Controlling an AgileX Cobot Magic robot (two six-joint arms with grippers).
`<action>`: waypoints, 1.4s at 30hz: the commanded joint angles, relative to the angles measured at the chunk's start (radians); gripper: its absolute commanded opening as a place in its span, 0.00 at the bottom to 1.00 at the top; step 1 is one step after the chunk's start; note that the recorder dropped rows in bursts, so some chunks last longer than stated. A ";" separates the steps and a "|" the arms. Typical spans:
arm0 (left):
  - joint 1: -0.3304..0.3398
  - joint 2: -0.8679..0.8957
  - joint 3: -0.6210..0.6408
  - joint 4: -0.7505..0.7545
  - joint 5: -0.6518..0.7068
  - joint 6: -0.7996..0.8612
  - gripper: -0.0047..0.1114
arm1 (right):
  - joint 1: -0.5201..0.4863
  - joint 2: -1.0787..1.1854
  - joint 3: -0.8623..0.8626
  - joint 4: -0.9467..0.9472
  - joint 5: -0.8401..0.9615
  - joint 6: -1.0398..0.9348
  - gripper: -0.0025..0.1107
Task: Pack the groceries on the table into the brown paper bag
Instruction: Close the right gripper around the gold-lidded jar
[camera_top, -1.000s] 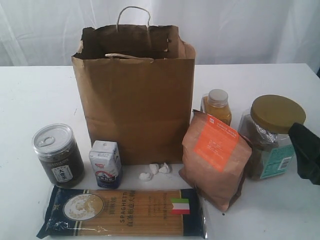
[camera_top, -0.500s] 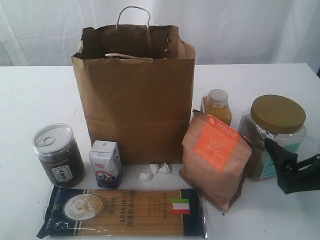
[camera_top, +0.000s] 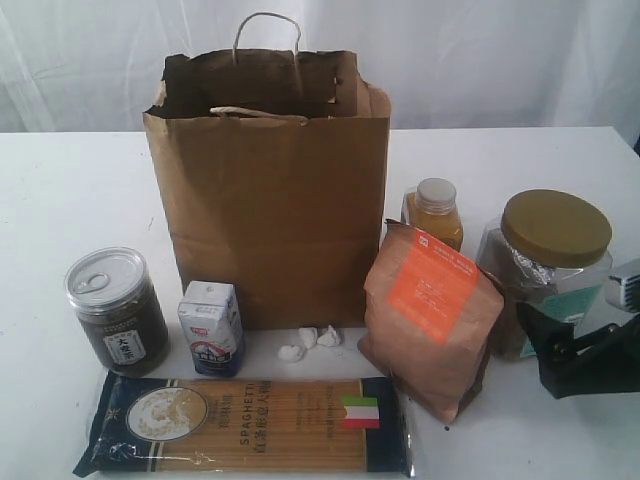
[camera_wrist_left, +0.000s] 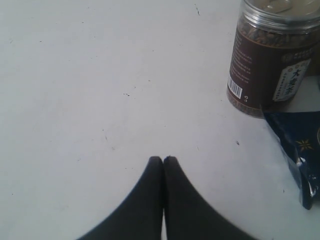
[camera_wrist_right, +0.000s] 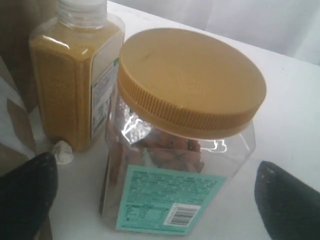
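One speckled white table stands before pale drapes.

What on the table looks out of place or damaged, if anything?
A few small white crumpled lumps lie loose on the table in front of the brown paper bag, between the white-blue carton and the orange-labelled pouch. They match no grocery. The bag's top rim is also creased and uneven.

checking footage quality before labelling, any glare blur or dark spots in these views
Exterior view: even soft light, backdrop washed white, brown paper bag dark inside its mouth. Left wrist view: shut left gripper soft-edged, dark jar sharper. Right wrist view: glare spots on the big gold-lidded jar just under its lid, open right gripper blurred either side of it.
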 joint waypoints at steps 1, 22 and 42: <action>-0.007 -0.003 0.004 -0.003 0.024 -0.001 0.04 | -0.007 0.071 -0.013 0.008 -0.026 -0.034 0.95; -0.007 -0.003 0.004 -0.003 0.024 -0.001 0.04 | -0.007 0.462 -0.119 0.133 -0.279 -0.082 0.95; -0.007 -0.003 0.004 -0.003 0.024 -0.001 0.04 | -0.007 0.586 -0.200 0.145 -0.316 -0.103 0.83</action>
